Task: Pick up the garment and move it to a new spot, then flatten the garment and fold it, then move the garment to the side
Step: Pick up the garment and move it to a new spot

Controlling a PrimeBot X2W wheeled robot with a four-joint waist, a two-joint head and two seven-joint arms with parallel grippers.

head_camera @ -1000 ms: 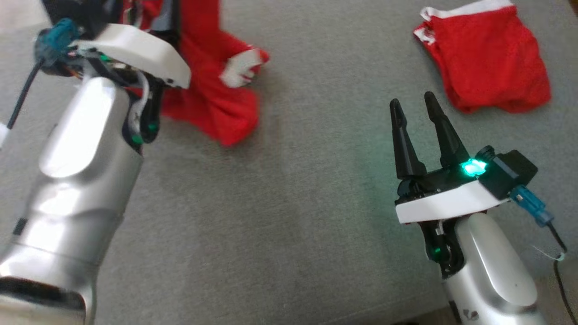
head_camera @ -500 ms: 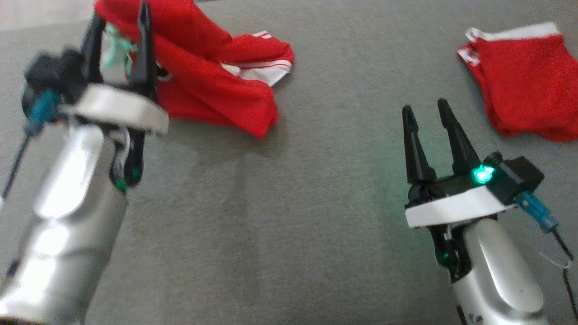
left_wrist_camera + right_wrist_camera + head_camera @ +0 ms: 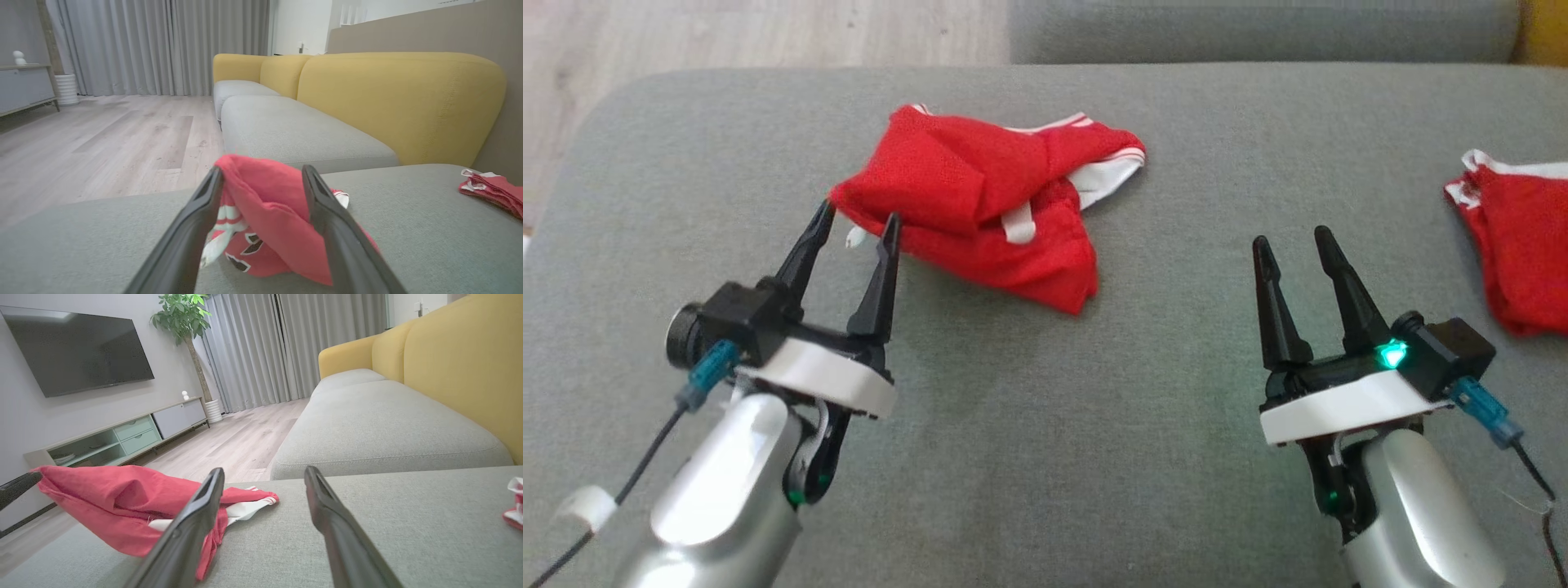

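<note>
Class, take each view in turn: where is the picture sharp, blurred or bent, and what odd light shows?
Head view: soft even light, fairly sharp; the green lamp on the right gripper tints the grey cushion beside it. Left wrist view: the fingers of the left gripper blur up close, the red garment between them is soft. Right wrist view: the wide lens tilts the television.

A grey sofa cushion (image 3: 1045, 457) fills the near part of the scene. At its right edge lies a second red cloth with white trim (image 3: 1523, 245). Beyond the far edge sits another grey cushion (image 3: 294, 130), with a yellow backrest (image 3: 400, 102) along the right. A pale wooden floor (image 3: 727, 33) lies to the far left. Grey curtains (image 3: 261, 347), a television (image 3: 77, 347), a low cabinet (image 3: 122, 437) and a potted plant (image 3: 184, 314) stand far off.
</note>
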